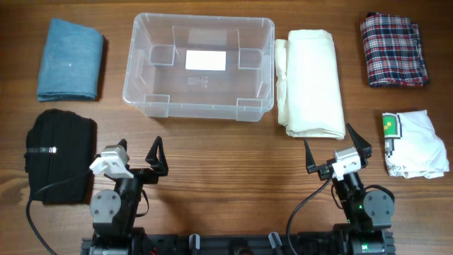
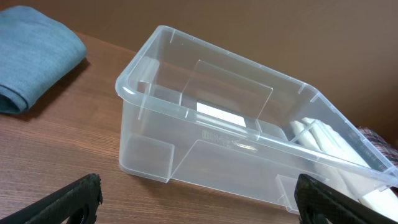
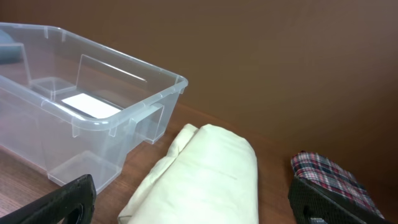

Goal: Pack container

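Start of packing: container [image 1: 200,110] sits empty, upper centre of tabletop [image 1: 226,149]; left end effector [image 1: 140,145] and right end effector [image 1: 328,136] both gape wide, holding nothing; next move probably calls for grasping nearby cream cloth [image 1: 311,81].

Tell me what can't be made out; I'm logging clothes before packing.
White shirt: its print, overhead, too small to read.
Black garment: overhead, too dark to show folds.
Plaid cloth: right wrist view, partly hidden behind the right finger.
Blue cloth: left wrist view, cut off by the left edge.
White label in container: any text too small, overhead.
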{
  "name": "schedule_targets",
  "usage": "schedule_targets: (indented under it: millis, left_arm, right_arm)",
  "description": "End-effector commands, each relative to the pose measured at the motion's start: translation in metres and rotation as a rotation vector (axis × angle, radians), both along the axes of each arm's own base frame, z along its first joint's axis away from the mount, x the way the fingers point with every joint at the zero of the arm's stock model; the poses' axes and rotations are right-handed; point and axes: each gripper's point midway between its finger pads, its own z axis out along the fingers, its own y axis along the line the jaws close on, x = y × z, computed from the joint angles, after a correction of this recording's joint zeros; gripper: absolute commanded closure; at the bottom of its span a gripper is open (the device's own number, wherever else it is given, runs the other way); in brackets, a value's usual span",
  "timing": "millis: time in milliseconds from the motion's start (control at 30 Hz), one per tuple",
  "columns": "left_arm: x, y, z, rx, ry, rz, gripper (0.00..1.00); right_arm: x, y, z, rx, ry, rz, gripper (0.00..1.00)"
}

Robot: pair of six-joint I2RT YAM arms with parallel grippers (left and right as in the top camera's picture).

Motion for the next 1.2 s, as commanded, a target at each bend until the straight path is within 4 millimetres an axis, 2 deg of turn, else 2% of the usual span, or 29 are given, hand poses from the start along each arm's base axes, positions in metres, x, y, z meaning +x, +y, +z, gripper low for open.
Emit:
schedule_targets:
  millis: [0,1167]
  left_arm:
    - [0.0001,0.0000,-0.0011,0.017,-0.004,-0.001,0.00]
    - [0.0001,0.0000,-0.0011,0.017,-0.004,-0.001,0.00]
  right_arm:
    - [0.0002,-0.0007,0.0000,0.012,0.001,-0.005,0.00]
    - [0.0011,-0.0042,0.0002,0.002,-0.002,-0.026,0.00]
